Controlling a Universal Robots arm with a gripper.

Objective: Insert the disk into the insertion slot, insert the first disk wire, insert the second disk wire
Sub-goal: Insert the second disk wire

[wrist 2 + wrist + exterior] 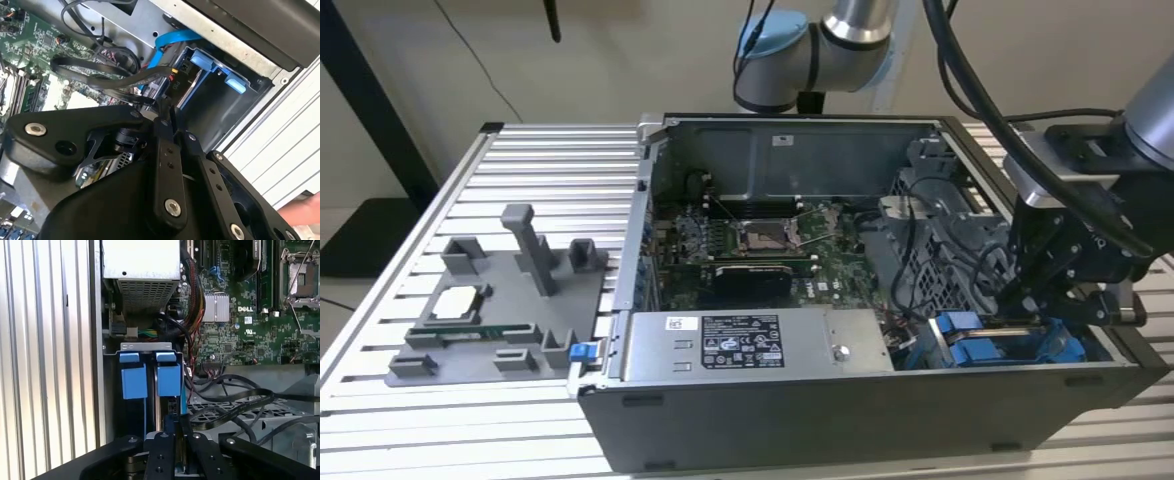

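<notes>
**Inspector A:** Exterior view first. What do you record?

**Inspector B:** An open computer case (854,300) sits on a slatted metal table (534,170). The gripper (1023,322) reaches down into the case's corner at the exterior view's right, directly over the insertion slot (1014,350), where blue plastic rails and tabs show. To the exterior view's left, a grey fixture tray (494,310) holds small parts.

**Inspector A:** And the disk?

**Inspector B:** Its blue frame appears seated inside that bay; the silver body I cannot make out here.

**Inspector A:** Second wrist view?

**Inspector B:** This one adds the slot's interior: the insertion slot (215,95) with grey walls and blue tabs, and a light-blue flat cable (175,37) curving toward it. The gripper (167,107) has its black fingers drawn close together at a dark connector (175,75) with black wires (100,72) trailing across the motherboard (35,50).

**Inspector A:** Are the fingers clamped on it?

**Inspector B:** I cannot tell; contact is obscured.

**Inspector A:** First wrist view?

**Inspector B:** It looks straight along the bay: two blue tabs (150,377) of the disk (169,380) stand side by side under a grey bracket, the gripper (175,432) just beside them.
</notes>
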